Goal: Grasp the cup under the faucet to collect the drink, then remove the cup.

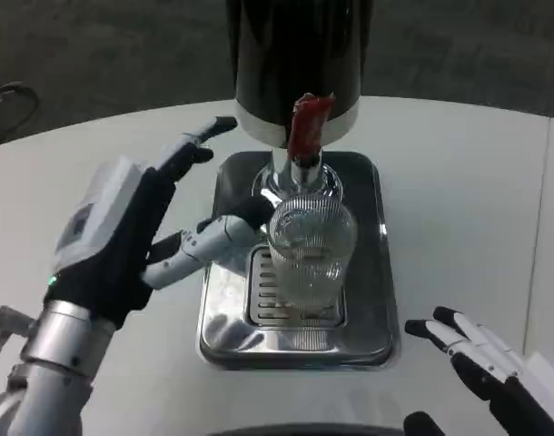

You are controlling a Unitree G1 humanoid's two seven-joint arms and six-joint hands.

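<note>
A clear ribbed cup stands upright on the grate of the chrome drip tray, directly below the chrome faucet and its red tap lever. My left hand is to the cup's left with its fingers apart. Its lower fingers reach toward the cup's left side but are held above the glass, while the upper fingers point away past the dispenser. Nothing wraps around the cup. My right hand hovers at the lower right above the table with its fingers spread, well apart from the tray.
The black dispenser body with a white band towers over the tray's back and overhangs the cup. The white round table stretches to both sides of the tray. Dark floor lies beyond its far edge.
</note>
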